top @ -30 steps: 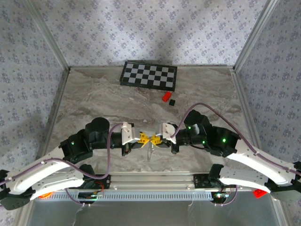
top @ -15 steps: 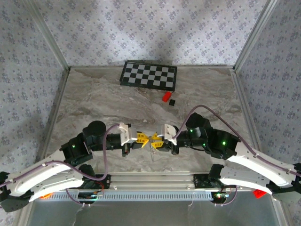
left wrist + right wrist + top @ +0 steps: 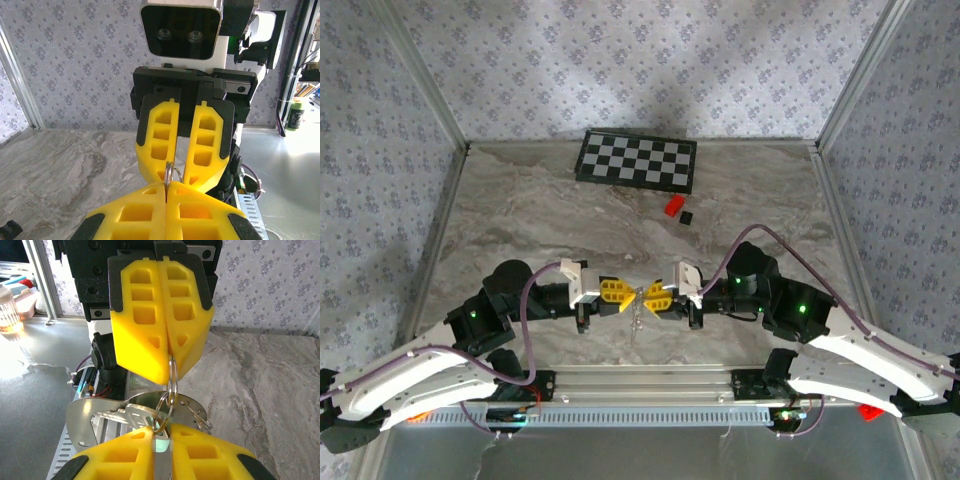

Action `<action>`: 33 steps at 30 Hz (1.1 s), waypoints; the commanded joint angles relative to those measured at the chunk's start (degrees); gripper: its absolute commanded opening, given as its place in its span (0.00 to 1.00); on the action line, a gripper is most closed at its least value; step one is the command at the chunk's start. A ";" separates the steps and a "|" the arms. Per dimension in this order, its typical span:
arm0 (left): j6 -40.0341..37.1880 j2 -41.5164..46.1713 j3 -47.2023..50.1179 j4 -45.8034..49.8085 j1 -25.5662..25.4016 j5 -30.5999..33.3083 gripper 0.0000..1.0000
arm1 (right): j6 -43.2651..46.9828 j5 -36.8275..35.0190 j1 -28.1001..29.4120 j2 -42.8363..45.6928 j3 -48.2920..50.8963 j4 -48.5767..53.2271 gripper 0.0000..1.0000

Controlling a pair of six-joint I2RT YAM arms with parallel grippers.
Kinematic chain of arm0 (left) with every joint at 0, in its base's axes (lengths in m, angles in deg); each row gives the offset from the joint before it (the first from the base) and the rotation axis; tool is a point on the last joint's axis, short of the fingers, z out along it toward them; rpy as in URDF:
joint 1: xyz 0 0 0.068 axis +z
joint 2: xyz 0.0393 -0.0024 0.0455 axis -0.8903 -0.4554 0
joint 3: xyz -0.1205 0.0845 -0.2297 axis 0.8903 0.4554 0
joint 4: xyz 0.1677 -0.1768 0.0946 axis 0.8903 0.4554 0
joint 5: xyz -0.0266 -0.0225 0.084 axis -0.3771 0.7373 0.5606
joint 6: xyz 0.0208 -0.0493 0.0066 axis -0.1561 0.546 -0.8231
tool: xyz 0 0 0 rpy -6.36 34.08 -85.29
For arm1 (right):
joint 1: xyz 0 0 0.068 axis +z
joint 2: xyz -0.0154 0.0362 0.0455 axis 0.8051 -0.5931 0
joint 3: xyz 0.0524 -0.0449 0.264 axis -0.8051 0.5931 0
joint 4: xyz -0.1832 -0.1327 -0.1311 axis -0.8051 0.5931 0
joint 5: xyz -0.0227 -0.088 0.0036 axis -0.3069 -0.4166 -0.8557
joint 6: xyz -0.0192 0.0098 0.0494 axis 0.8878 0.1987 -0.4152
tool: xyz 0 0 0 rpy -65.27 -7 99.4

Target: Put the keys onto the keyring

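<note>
Here, clamping the keyring (image 3: 172, 374) edge-on in the fully closed left gripper (image 3: 612, 292), above the table's (image 3: 570, 220) 6 o'clock edge, with the right gripper (image 3: 657, 294) tip to tip at its 3 o'clock, jaws all but closed on a pale key (image 3: 161, 460). Probably well along, judging by the silver bunch (image 3: 131, 415) already dangling from the keyring toward 6 o'clock. Unclear about the pale key's head, threaded or not; likely left: working it fully round, then releasing.

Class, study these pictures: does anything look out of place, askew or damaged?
Nothing looks damaged or spilled. The only strays are a small red block and a black cube lying loose near the checkerboard, far from the keyring.
</note>
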 commanded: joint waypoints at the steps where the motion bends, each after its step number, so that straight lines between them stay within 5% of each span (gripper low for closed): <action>1: 0.72 0.58 -0.28 -4.21 0.01 -0.99 0.00 | -0.85 1.14 -0.32 1.16 0.13 -0.74 0.12; 15: -0.01 0.93 -0.36 -3.36 0.01 -0.13 0.00 | -1.15 1.39 -0.29 -0.37 -0.65 1.08 0.02; 26: -0.78 1.90 -0.34 -1.60 0.01 0.55 0.00 | -6.39 0.45 -0.07 6.27 2.21 -2.22 0.38; 33: -0.51 1.30 -0.53 -1.88 0.00 -0.85 0.00 | -6.65 0.33 -0.32 5.39 1.63 -3.64 0.41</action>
